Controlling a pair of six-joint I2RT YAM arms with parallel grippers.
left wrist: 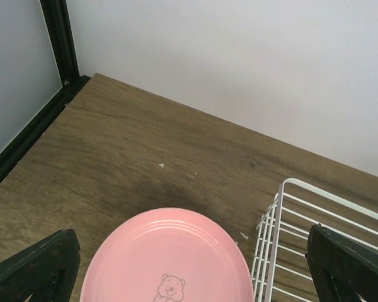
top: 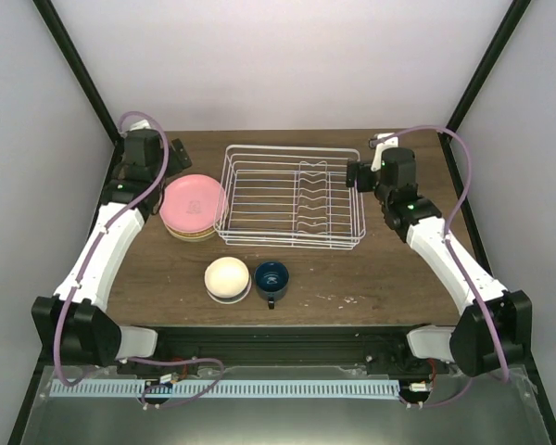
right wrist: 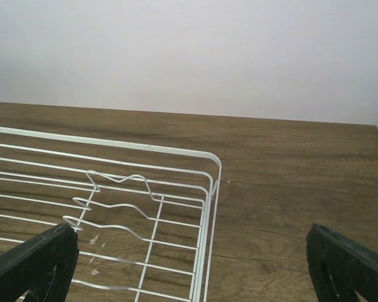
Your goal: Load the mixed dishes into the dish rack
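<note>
The round pink plate (top: 193, 202) lies on the tan-yellow plate (top: 191, 235), left of the empty white wire dish rack (top: 290, 197). The pink plate (left wrist: 170, 258) fills the bottom of the left wrist view, with the rack's corner (left wrist: 290, 214) beside it. The cream bowl (top: 227, 276) sits near the table's front with a white rim under it, and the small dark blue mug (top: 271, 278) stands beside it. My left gripper (top: 178, 159) hangs open and empty over the pink plate's far edge. My right gripper (top: 356, 174) is open and empty over the rack's right end (right wrist: 205, 207).
The rack's upright plate prongs (top: 308, 195) stand in its right half. Black frame posts (top: 74, 65) rise at the back corners, and white walls close in the table. Bare wood table (top: 371, 278) lies right of the mug.
</note>
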